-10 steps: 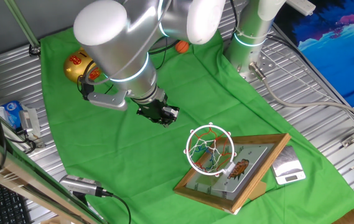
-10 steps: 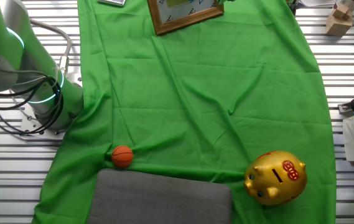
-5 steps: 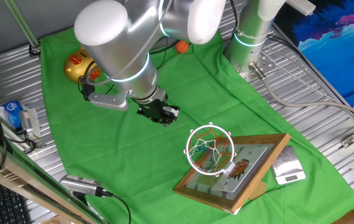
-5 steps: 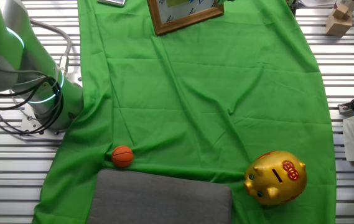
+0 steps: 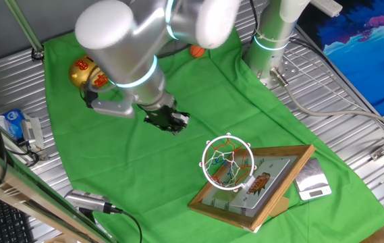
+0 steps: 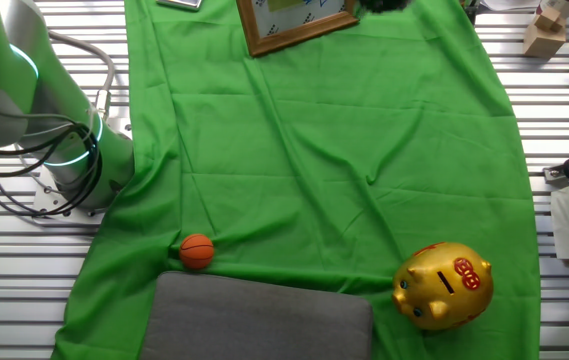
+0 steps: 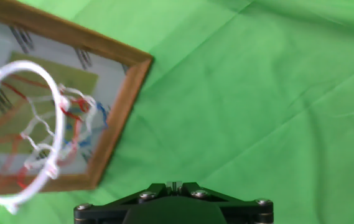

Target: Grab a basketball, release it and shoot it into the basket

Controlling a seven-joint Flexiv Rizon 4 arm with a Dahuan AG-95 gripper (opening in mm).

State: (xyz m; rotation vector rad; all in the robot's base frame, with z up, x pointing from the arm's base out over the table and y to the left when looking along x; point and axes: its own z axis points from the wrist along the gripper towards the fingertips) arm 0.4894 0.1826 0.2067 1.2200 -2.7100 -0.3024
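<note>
The basketball (image 5: 197, 50) is a tiny orange ball lying on the green cloth at the far side near the arm's base; it also shows in the other fixed view (image 6: 197, 251), beside a grey pad. The basket (image 5: 227, 160) is a white ring with a red, white and blue net on a wood-framed backboard (image 5: 259, 192); the ring shows at the left of the hand view (image 7: 21, 140). My gripper (image 5: 172, 121) hangs over bare cloth to the left of the hoop, far from the ball. In the hand view my gripper (image 7: 173, 185) has its jaws together and holds nothing.
A gold piggy bank (image 5: 86, 73) stands at the cloth's far left corner and also shows in the other fixed view (image 6: 442, 285). The arm's base (image 5: 272, 37) rises to the right of the ball. A silver scale (image 5: 312, 182) lies beside the backboard. A grey pad (image 6: 264, 318) lies on the cloth.
My arm and gripper have shifted slightly left, away from the hoop. A dark part of the gripper now shows at the top edge of the other fixed view. The ball has not moved.
</note>
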